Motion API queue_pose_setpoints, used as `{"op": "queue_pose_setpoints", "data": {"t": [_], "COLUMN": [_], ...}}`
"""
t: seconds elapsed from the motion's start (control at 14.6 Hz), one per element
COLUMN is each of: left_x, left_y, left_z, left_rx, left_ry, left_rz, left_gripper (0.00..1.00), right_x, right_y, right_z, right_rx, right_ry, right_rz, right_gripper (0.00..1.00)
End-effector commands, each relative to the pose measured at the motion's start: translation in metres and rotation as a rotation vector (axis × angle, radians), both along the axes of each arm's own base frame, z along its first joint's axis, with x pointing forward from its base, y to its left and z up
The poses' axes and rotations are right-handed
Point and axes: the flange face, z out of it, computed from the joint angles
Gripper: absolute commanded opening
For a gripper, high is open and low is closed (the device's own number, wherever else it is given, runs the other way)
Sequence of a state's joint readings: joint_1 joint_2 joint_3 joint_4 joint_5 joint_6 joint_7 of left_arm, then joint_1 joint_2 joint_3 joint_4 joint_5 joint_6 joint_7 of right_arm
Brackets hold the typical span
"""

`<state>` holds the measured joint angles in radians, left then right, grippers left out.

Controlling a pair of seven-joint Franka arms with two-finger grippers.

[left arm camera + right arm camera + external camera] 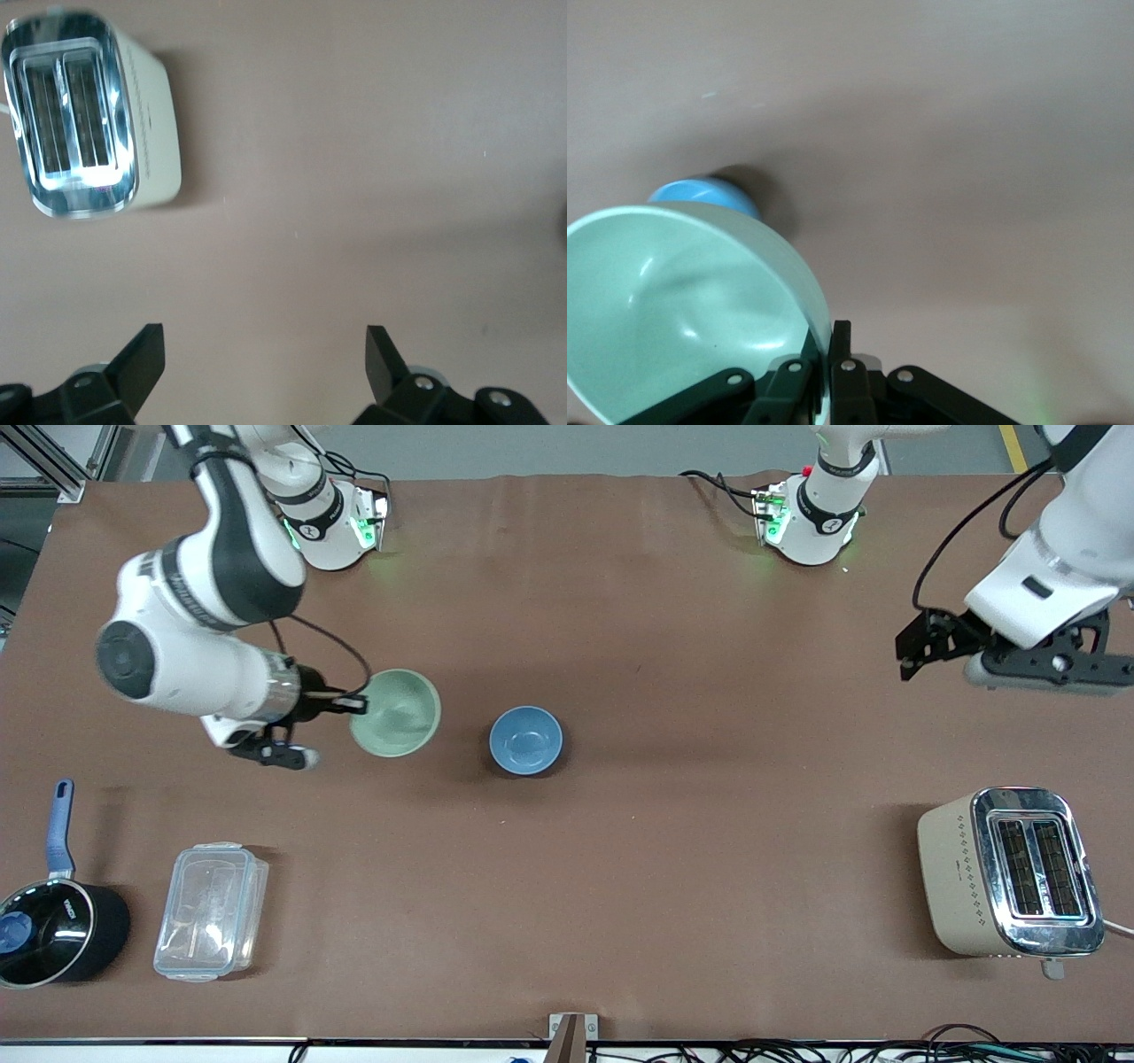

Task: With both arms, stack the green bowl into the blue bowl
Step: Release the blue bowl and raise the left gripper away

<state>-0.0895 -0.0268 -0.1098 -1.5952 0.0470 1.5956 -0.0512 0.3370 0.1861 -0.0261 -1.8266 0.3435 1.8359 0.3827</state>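
- Across the front view: green bowl (pixel 396 713) gripped at its rim by right claw (pixel 354 705), tilted and seemingly raised off the tabletop (pixel 664 646), just beside blue bowl (pixel 526 740); stacking not yet done. Saucepan (pixel 53 930), clear container (pixel 211 911) and toaster (pixel 1010 872) well apart; path unobstructed.
- Left wrist view: left claw (pixel 266 354) spread wide, holding nothing, waiting over bare tabletop near the toaster.
- Right wrist view: fingers (pixel 842 354) clamped on the green rim, blue bowl partly hidden by it.

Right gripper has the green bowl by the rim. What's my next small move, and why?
Probably carry it sideways until it is over the blue bowl. The right gripper is shut on the green bowl, lifted, tilted, beside the blue one, not above. The left gripper waits open near the toaster.
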Motion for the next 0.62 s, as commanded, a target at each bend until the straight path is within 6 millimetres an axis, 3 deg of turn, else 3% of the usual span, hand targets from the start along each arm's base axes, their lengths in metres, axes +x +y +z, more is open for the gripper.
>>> {"op": "queue_pose_setpoints", "data": {"t": [0.0, 0.27, 0.41, 0.55], "left_x": [-0.030, -0.038, -0.041, -0.038], "left_y": [0.008, 0.019, 0.019, 0.020], "left_z": [0.007, 0.008, 0.017, 0.013], "left_rx": [-0.012, -0.010, -0.013, -0.015], "left_ry": [0.040, 0.034, 0.016, 0.020], "left_rz": [-0.009, -0.011, -0.019, -0.016], "left_gripper": [1.00, 1.00, 1.00, 1.00], "right_x": [-0.003, -0.009, -0.009, -0.008], "right_y": [0.036, 0.076, 0.082, 0.083], "right_z": [-0.003, -0.038, -0.047, -0.060], "right_rx": [0.041, 0.045, 0.040, 0.032], "right_ry": [-0.048, -0.063, -0.061, -0.049], "right_rz": [0.017, 0.048, 0.055, 0.061], "right_gripper": [0.05, 0.05, 0.05, 0.05]}}
